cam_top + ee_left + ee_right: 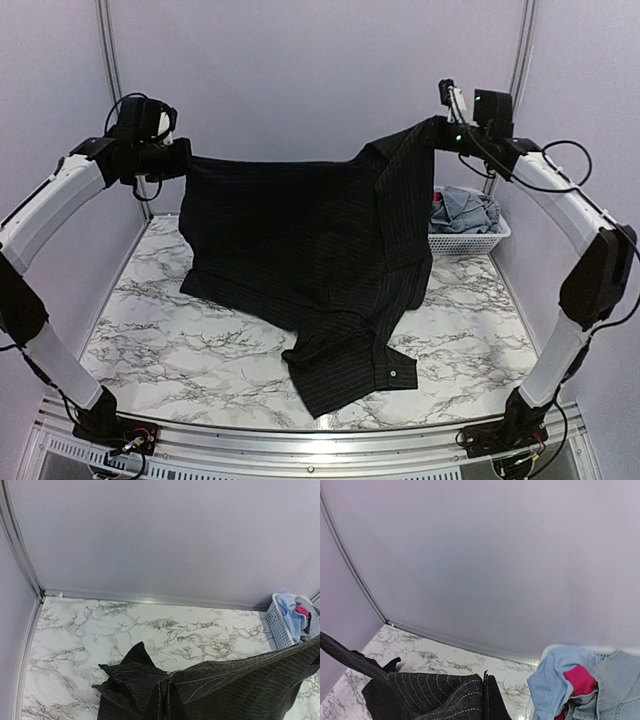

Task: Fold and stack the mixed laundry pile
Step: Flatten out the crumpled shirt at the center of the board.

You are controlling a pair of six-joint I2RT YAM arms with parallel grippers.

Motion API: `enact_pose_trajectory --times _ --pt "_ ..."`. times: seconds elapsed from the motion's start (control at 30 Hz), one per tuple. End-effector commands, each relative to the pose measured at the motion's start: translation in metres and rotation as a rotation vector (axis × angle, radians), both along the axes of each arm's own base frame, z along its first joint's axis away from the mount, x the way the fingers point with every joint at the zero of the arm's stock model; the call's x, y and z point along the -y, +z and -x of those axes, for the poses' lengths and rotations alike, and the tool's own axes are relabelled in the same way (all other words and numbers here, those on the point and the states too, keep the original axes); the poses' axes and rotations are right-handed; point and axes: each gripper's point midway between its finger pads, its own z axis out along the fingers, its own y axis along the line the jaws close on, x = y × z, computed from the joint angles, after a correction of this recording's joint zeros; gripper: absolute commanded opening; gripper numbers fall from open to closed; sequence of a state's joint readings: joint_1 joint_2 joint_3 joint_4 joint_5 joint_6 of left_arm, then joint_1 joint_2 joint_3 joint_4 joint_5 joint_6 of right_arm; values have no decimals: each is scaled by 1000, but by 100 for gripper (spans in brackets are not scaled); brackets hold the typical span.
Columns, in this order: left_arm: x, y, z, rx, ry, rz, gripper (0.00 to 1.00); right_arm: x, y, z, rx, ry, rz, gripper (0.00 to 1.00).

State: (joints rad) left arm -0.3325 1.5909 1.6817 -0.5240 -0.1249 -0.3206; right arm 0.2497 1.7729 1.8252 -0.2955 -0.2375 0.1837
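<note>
The black pinstriped shirt (310,250) hangs stretched between my two grippers, high above the marble table (180,340); its lower hem and a cuffed sleeve (385,370) rest on the table. My left gripper (182,160) is shut on one top corner, where the cloth bunches in the left wrist view (170,690). My right gripper (440,130) is shut on the other top corner, also seen in the right wrist view (487,697). The remaining garments, light blue (555,680), grey-blue (615,685) and pink-red (580,680), lie in the basket.
A white lattice basket (470,240) stands at the back right of the table, next to the right wall; it also shows in the left wrist view (277,625). Lilac walls close in the back and both sides.
</note>
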Motion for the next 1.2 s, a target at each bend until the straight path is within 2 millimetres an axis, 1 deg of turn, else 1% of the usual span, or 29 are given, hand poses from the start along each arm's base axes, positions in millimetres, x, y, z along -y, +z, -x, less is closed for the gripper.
enact_pose_trajectory --times 0.0,0.17,0.3,0.33,0.37,0.47,0.6,0.7,0.77,0.83,0.87,0.93,0.97,1.0,1.07,1.1,1.17 --pt "-12 88 25 203 -18 10 0 0 82 46 171 73 -23 0" --pt "-18 144 63 328 -57 51 0 5 143 105 288 114 -51 0" --pt "-21 181 102 414 -108 92 0 -1 180 158 369 165 -57 0" --pt "-21 191 115 436 -131 98 0 -2 189 173 393 176 -57 0" --pt "-21 196 124 445 -144 95 0 -3 201 191 427 184 -61 0" --pt "-17 211 154 479 -216 108 0 -6 223 234 486 221 -86 0" --pt "-12 234 196 549 -307 166 0 0 255 289 563 274 -154 0" --pt "-10 247 218 580 -357 209 0 7 272 318 600 318 -194 0" --pt "-11 252 228 595 -368 230 0 7 280 331 610 357 -214 0" --pt "-18 256 236 610 -344 244 0 6 283 333 606 367 -229 0" --pt "-21 256 236 608 -323 252 0 7 281 330 601 358 -227 0" --pt "-30 250 229 588 -254 257 0 6 271 313 567 310 -210 0" --pt "-34 243 220 567 -216 249 0 6 264 302 546 281 -200 0" --pt "-38 231 210 529 -173 231 0 5 255 289 521 252 -187 0" --pt "-51 203 186 453 -50 183 0 -1 230 255 459 192 -133 0" --pt "-57 187 174 412 8 154 0 -4 216 238 430 167 -99 0" --pt "-69 149 151 326 116 81 0 -14 181 200 361 126 -27 0"
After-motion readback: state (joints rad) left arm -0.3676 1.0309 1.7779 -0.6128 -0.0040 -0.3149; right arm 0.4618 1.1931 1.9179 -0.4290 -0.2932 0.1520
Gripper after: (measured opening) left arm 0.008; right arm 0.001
